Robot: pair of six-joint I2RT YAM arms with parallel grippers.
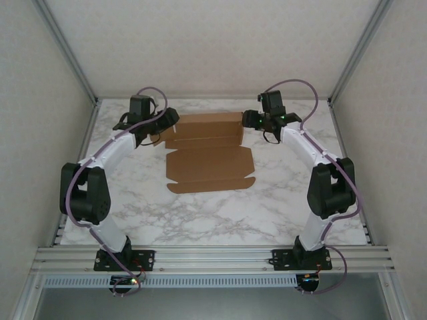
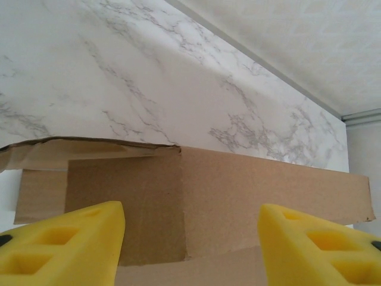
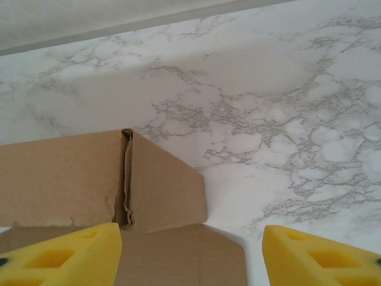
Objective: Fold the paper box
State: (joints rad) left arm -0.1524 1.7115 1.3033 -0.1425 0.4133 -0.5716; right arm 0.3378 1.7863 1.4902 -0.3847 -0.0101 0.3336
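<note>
Left gripper [image 1: 165, 122] and right gripper [image 1: 251, 120], both spread and empty, flanked the paper box [image 1: 210, 155] at its far flaps, seemingly to fold them.

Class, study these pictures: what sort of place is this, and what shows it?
Probably a robotics test cell: left arm and right arm bolted to an aluminium rail, a marble-look table walled by white panels.

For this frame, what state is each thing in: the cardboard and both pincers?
paper box: mostly flat on the table, not yet closed; far-edge flaps creased and partly raised.
left pincer: open, poised at the box's far left corner, gripping nothing.
right pincer: open, poised at the box's far right corner, gripping nothing.
</note>
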